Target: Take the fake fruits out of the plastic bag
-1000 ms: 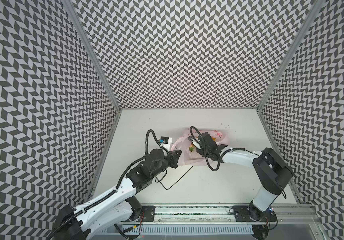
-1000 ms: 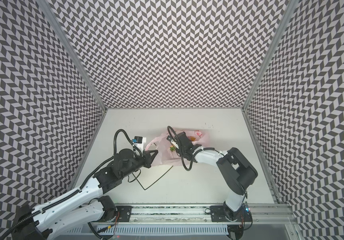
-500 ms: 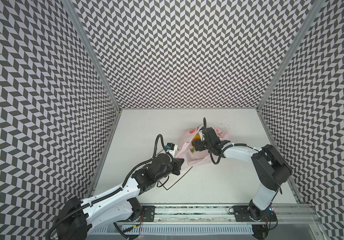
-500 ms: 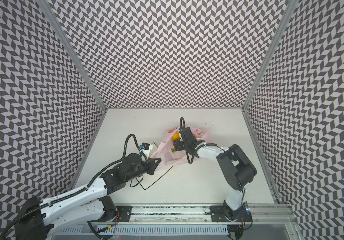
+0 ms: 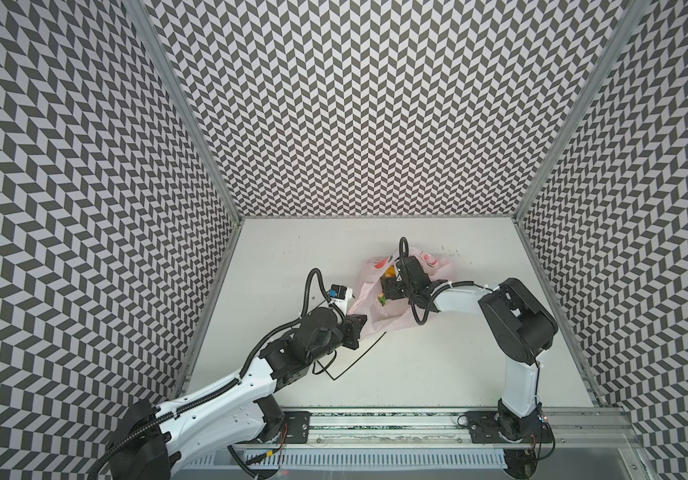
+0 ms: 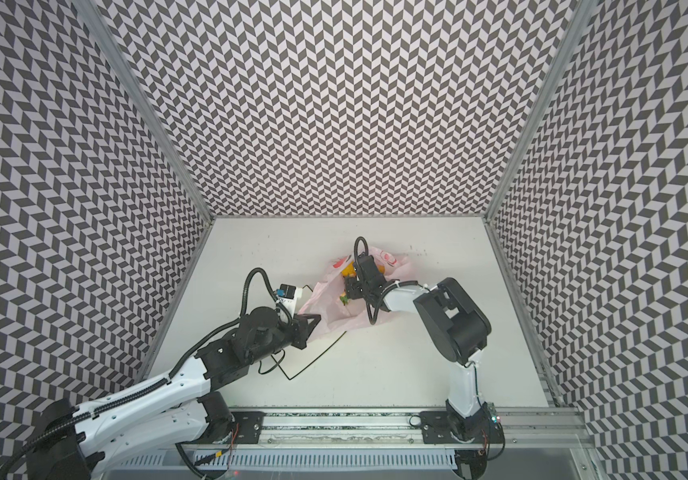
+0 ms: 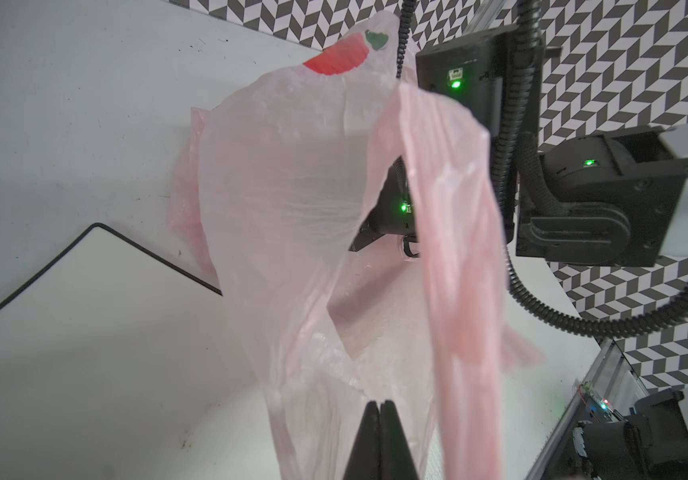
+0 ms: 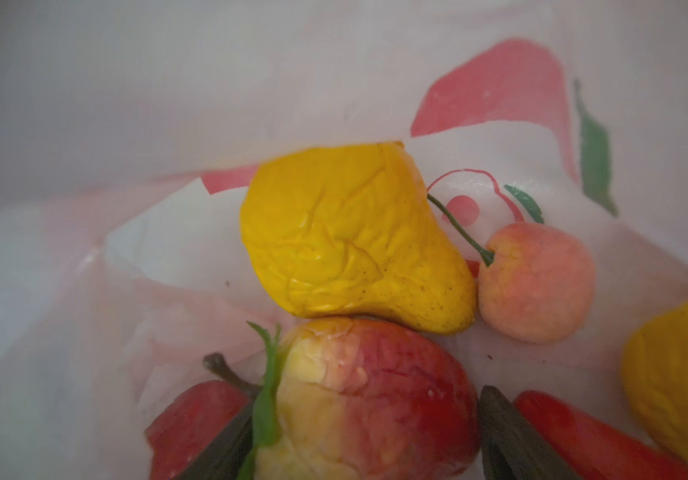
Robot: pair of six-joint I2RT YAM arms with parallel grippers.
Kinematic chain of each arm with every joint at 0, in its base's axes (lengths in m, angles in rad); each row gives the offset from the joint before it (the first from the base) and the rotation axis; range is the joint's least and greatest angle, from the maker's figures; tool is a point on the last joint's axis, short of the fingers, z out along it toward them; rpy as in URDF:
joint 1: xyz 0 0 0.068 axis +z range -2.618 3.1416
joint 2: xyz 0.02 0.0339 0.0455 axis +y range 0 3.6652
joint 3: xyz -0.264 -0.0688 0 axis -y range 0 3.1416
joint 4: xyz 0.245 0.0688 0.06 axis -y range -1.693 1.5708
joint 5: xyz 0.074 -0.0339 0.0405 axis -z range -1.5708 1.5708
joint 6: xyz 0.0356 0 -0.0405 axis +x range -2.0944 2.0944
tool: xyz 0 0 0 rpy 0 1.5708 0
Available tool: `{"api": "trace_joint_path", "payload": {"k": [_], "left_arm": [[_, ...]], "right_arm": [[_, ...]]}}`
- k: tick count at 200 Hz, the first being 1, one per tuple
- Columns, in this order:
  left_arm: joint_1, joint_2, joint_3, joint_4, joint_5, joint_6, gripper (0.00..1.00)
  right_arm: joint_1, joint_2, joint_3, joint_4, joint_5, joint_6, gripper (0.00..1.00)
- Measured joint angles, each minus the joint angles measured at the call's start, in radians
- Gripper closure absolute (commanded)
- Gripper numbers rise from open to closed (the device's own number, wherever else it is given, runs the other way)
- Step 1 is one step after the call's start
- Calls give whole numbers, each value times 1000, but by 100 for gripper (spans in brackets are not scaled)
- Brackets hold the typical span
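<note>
The pale pink plastic bag (image 5: pixel 394 318) (image 6: pixel 348 322) (image 7: pixel 292 199) lies mid-table with its mouth held up. My left gripper (image 5: pixel 360 327) (image 6: pixel 313 328) (image 7: pixel 379 405) is shut on the bag's edge. My right gripper (image 5: pixel 384 291) (image 6: pixel 345 293) (image 8: pixel 367 415) is inside the bag, a finger against each side of a red-and-yellow fruit (image 8: pixel 371 399). Around it lie a wrinkled yellow fruit (image 8: pixel 350 241) (image 5: pixel 390 272), a small pink fruit (image 8: pixel 537 282), a red fruit (image 8: pixel 192 419), another red one (image 8: pixel 583 436) and a second yellow one (image 8: pixel 683 374).
A white square plate with a black rim (image 5: pixel 361 355) (image 6: pixel 317 355) (image 7: pixel 64 353) lies on the table under my left gripper, partly beneath the bag. Patterned walls close the table on three sides.
My left arm has swung a little right and nearer with the bag's edge. My right gripper has shifted toward the bag's far end and sits among the fruits.
</note>
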Motion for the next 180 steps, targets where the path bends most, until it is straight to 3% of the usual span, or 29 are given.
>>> {"api": "trace_joint_path", "payload": {"k": [27, 58, 116, 180], "left_arm": [[0, -4, 0, 0, -9, -2, 100], [0, -3, 0, 3, -25, -11, 100], [17, 19, 11, 56, -98, -103, 100], [80, 69, 42, 102, -93, -128, 100]], "right_arm": [[0, 8, 13, 6, 8, -6, 53], [0, -6, 14, 0, 6, -28, 63], [0, -240, -94, -35, -83, -110, 70], [0, -436, -222, -36, -222, -210, 77]]}}
